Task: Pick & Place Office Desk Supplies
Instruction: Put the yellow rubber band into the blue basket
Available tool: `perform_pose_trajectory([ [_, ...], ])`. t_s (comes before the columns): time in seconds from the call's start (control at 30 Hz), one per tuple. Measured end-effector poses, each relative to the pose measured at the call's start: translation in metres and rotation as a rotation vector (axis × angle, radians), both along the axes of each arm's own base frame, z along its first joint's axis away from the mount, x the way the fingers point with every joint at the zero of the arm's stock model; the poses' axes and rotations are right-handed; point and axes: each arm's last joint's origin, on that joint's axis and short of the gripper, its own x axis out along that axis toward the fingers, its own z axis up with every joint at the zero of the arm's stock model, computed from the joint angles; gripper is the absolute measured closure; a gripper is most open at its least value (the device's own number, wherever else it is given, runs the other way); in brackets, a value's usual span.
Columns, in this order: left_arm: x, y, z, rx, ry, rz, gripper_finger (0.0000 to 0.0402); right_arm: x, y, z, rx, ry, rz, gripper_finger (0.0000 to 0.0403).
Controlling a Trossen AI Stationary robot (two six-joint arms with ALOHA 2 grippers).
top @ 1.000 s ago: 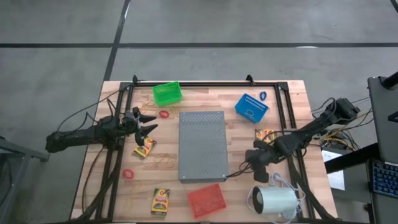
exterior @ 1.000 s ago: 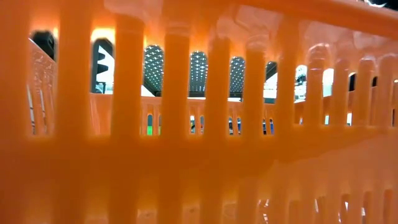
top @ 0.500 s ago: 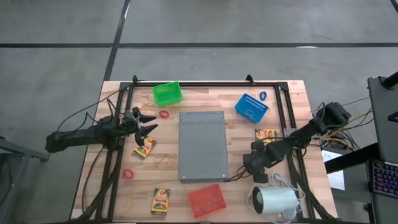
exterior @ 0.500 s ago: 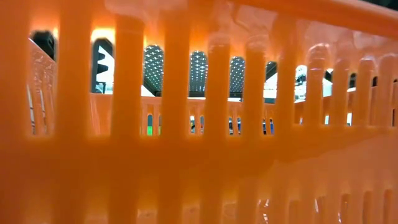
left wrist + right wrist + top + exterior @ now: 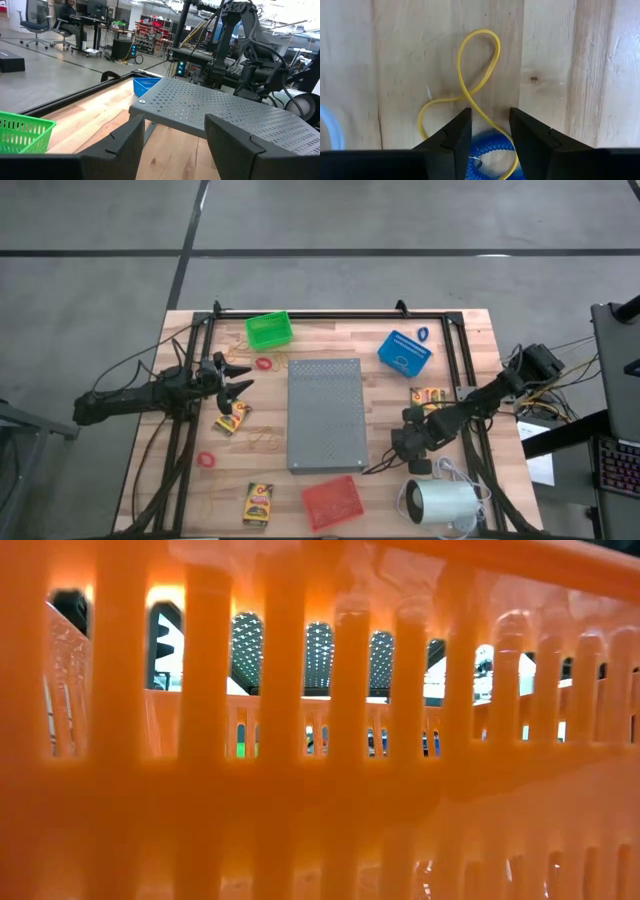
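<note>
High view: supplies scattered on a wooden surface

From left to right, the left gripper [image 5: 238, 378] hovers by the left rail, its fingers [image 5: 122, 142] spread with nothing between them. Three yellow crayon boxes show: one [image 5: 231, 419] just below that gripper, one [image 5: 258, 503] at the near edge, one [image 5: 428, 395] toward the right. Two red rings lie on the left half, one [image 5: 206, 460] low, one [image 5: 264, 364] near the green basket [image 5: 269, 330]. A tan rubber band [image 5: 268, 438] lies beside the grey perforated slab [image 5: 326, 413]. A red basket [image 5: 332, 500] and a blue basket [image 5: 404, 353] make three baskets. The right gripper [image 5: 403, 446] points down at the surface [image 5: 350, 336] of pale planks inside a black frame, its fingers [image 5: 452, 137] narrowed over a yellow rubber band [image 5: 472, 75] and a blue coiled ring [image 5: 490, 150], not clearly gripping either. A white cylinder [image 5: 442, 504] sits nearby. Grey concrete floor surrounds the surface.
</note>
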Motion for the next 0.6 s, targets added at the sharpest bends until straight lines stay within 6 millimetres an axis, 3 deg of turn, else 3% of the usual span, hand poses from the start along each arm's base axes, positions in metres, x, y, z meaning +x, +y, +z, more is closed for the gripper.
perform_pose_trajectory([
  [0.33,0.0,0.0,-0.0001,0.0,0.0,0.0,0.019,0.0005,-0.0006,-0.0003,-0.021,-0.012,-0.004,0.0313],
  [0.6,0.0,0.0,0.0,0.0,0.0,0.0,0.019,0.0004,-0.0011,-0.0005,-0.032,-0.017,-0.006,0.0368],
])
